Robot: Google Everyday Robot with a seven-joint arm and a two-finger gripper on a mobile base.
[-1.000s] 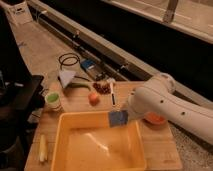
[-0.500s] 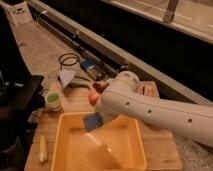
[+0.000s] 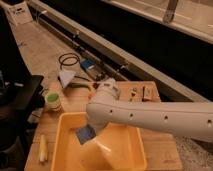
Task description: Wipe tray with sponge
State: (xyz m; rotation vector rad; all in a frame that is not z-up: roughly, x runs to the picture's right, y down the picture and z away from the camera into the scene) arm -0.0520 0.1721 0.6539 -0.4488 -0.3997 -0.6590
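The yellow-orange tray [image 3: 67, 150] stands at the front of the wooden table [image 3: 157, 145]. My white arm reaches in from the right and bends down over the tray's back left part. My gripper [image 3: 93, 129] is at the arm's lower end, mostly hidden by the arm's body. It is shut on the blue sponge [image 3: 84, 135], which sticks out to the left over the tray's back left part. I cannot tell whether the sponge touches the tray floor.
A green cup [image 3: 52, 100] stands behind the tray's left corner. A pale yellow stick [image 3: 43, 148] lies left of the tray. Behind are a white cone [image 3: 66, 76], a black cable loop [image 3: 69, 60], a blue-grey device [image 3: 89, 65] and small items [image 3: 140, 92].
The arm has swung left across the tray with the sponge, from the right side to the back left part. The arm now hides the table's middle.
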